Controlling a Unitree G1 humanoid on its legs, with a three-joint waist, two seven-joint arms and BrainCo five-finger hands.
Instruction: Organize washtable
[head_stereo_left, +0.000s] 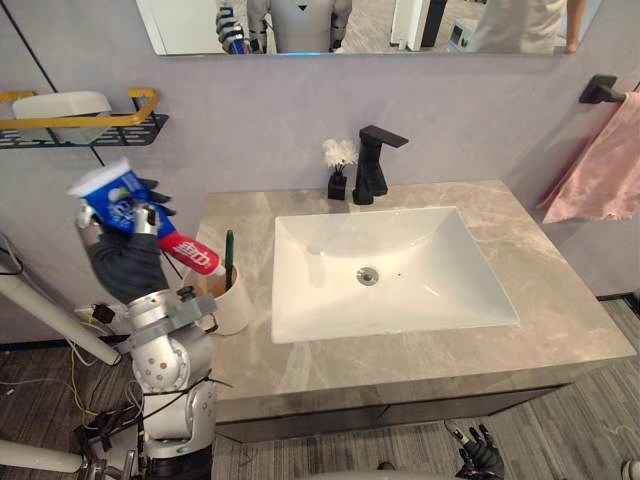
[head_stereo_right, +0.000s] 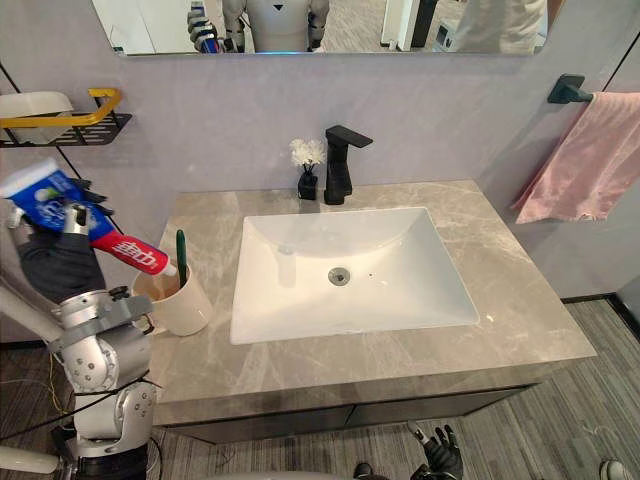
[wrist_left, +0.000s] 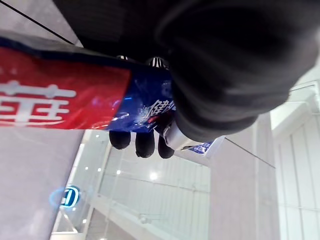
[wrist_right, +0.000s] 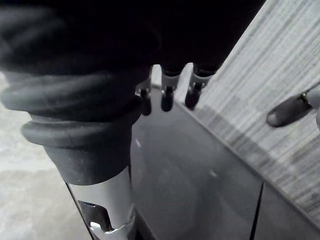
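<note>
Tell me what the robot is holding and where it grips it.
The left hand holds a toothpaste tube round its blue part; the right hand holds nothing.

light: bright, even, from above | sink (head_stereo_left: 400, 260): white, shiny, tiny glare streaks inside | counter (head_stereo_left: 560, 330): soft shine, faint shadows | L wrist view: left hand (wrist_left: 145, 142) v. dark vs bright bkgd, lamp spots glow, toothpaste tube (wrist_left: 60, 95) has small glints | R wrist view: dim, right hand (wrist_right: 167, 102) almost black
</note>
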